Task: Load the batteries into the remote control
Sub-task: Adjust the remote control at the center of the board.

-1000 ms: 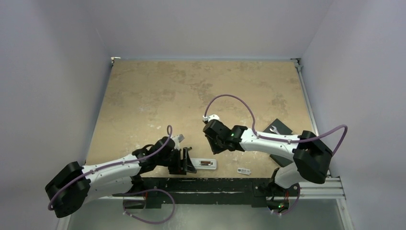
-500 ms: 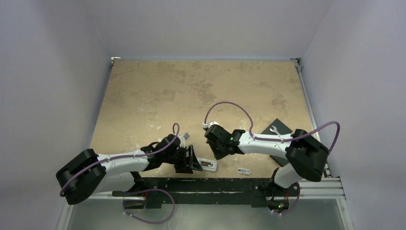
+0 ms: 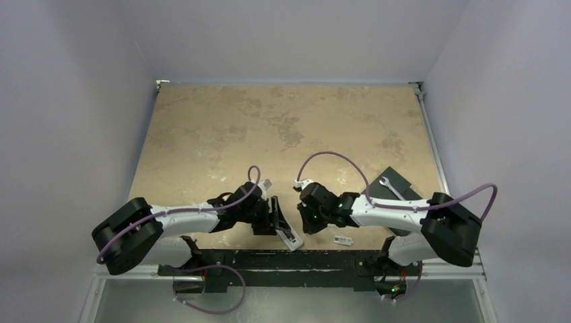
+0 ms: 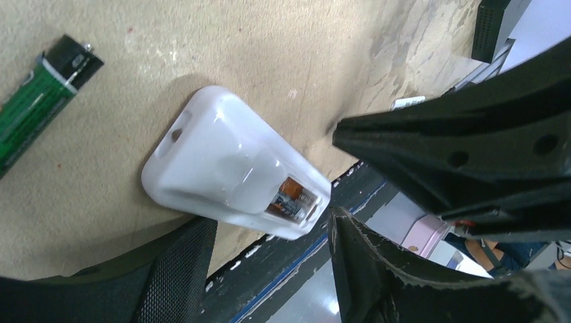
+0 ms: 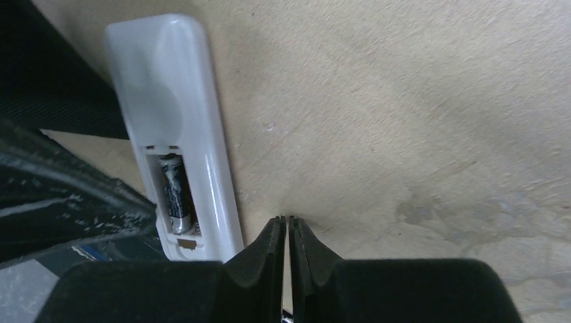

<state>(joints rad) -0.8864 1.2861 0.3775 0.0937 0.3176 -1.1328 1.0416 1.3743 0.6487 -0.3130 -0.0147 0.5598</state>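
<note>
Loose battery (image 4: 40, 101): glossy green-and-black cylinder, flat on the bench (image 3: 269, 134) past the remote's closed end; the left arm looks nearer.
Left hand (image 4: 334, 175): released, jaws wide at the compartment end.
Remote control (image 3: 291, 237): smooth white plastic, back up, long axis far-left to near-right, at the near edge.
Seated battery (image 5: 174, 195): dark, in the recess.
Right hand (image 5: 286, 229): clenched, empty, just right of the remote.

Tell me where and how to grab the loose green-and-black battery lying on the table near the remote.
Grip the battery across the middle of its round body, coming down from above with a finger on each long side. It lies flat on the table, apart from the remote, so both long sides look free.
</note>
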